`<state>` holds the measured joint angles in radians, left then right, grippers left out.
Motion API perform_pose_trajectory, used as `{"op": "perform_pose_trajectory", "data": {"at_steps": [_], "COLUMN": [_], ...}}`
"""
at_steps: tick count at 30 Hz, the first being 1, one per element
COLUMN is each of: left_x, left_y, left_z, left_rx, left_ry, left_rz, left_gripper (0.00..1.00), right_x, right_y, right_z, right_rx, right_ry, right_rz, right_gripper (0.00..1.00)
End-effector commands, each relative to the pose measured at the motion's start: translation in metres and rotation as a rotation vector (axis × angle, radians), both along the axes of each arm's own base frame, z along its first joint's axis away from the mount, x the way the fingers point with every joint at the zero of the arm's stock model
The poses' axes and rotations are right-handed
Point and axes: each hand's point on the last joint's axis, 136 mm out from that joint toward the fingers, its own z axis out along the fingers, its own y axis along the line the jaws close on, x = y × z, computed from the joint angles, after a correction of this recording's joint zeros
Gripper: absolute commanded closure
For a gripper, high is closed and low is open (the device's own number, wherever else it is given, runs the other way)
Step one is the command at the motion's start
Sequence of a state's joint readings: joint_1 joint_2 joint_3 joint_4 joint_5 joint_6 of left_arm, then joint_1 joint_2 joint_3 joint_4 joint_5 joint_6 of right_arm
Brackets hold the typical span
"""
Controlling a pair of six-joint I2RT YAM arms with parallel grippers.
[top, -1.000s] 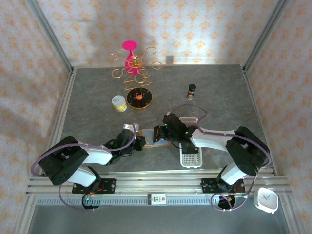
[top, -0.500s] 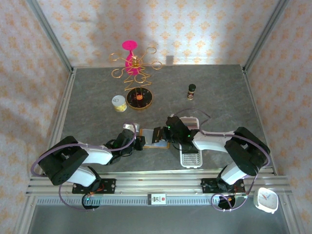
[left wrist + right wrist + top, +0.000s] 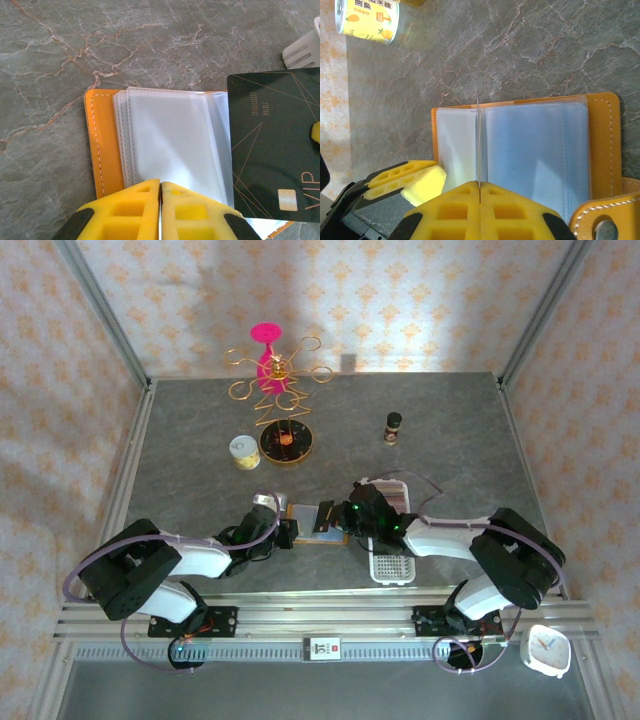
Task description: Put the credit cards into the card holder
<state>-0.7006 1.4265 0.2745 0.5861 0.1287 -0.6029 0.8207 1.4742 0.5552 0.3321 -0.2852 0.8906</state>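
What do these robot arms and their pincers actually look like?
The left arm and right arm have white shells, bulky black joints and looping lilac cables. The left gripper and right gripper have blocky yellow fingers with square hollows.

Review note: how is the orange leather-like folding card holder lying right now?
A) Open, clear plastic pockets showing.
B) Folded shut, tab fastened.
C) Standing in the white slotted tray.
A: the orange leather-like folding card holder lies open on the grey marbled table, its clear plastic pockets facing up.
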Motion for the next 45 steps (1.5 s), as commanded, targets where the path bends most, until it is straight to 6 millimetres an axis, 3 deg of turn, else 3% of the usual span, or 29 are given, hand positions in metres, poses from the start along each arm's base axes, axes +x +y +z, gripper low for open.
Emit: {"op": "perform_pose_trajectory", "data": {"at_steps": [1, 9, 20, 31, 45], "left_x": [0.001, 0.001, 0.000, 0.000, 0.000], "left_y": [0.002, 0.001, 0.002, -0.001, -0.002], "left_z": [0.001, 0.002, 0.002, -0.001, -0.001], "left_rx": [0.025, 0.024, 0.024, 0.027, 0.028], "left_ry": [-0.006, -0.010, -0.011, -0.001, -0.002], "left_rz": [0.005, 0.005, 0.005, -0.003, -0.006], "left_gripper": [0.90, 0.90, 0.90, 0.90, 0.90], "right_x": [0.008, 0.005, 0.006, 0.001, -0.004], "right_y": [-0.002, 0.001, -0.013, 0.002, -0.001], "right_z": [0.006, -0.007, -0.009, -0.006, -0.021], "right_rx": [0.033, 0.034, -0.030, 0.049, 0.019], "right_ry": [-0.015, 0.018, -0.008, 0.018, 0.049], "right_rz": [-0.047, -0.038, -0.070, -0.020, -0.013], "right_gripper": [1.00, 1.00, 1.00, 1.00, 1.00]}}
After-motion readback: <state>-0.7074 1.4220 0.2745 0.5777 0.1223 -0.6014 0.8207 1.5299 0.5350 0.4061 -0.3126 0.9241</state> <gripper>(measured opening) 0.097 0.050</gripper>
